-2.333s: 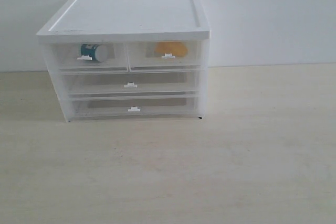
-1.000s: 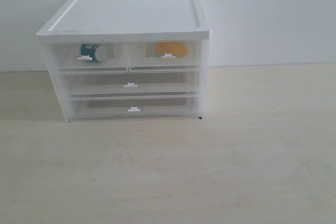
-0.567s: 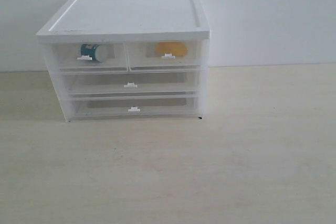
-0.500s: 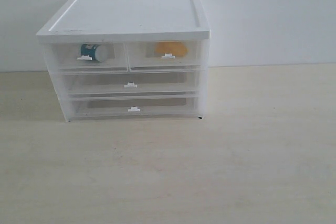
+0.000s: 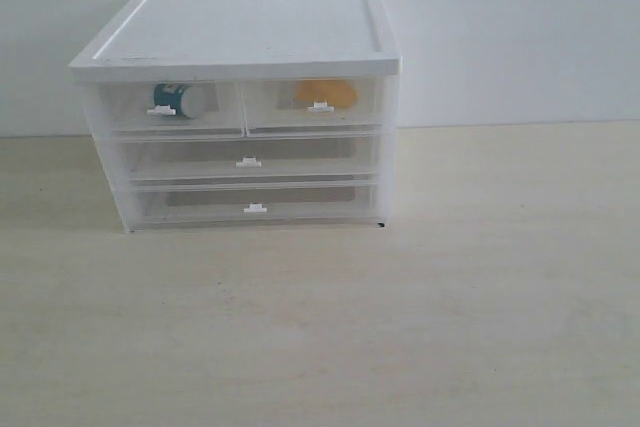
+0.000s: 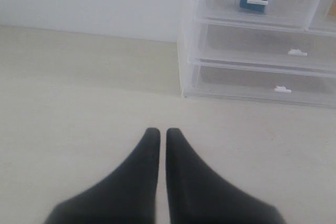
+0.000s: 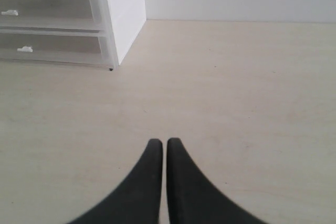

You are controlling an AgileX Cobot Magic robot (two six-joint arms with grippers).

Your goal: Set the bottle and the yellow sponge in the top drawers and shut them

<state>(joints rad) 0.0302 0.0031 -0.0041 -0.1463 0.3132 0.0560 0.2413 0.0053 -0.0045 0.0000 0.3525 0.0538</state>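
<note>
The top drawers (image 5: 125, 112) are shut, the bottle (image 5: 183, 100) inside, the yellow sponge (image 5: 326, 93) at its three o'clock. The left hand (image 6: 158, 132) and right hand (image 7: 158, 142) are each closed.

The left gripper (image 6: 158, 136) had its two dark fingers (image 6: 137, 171) drawn together, with only a thin slit between the tapered tips. The right gripper (image 7: 164, 146) was in the same pose: dark fingers (image 7: 139, 187) side by side, tips almost touching, jaws closed. Both pointed forward, tilted slightly downward.
</note>
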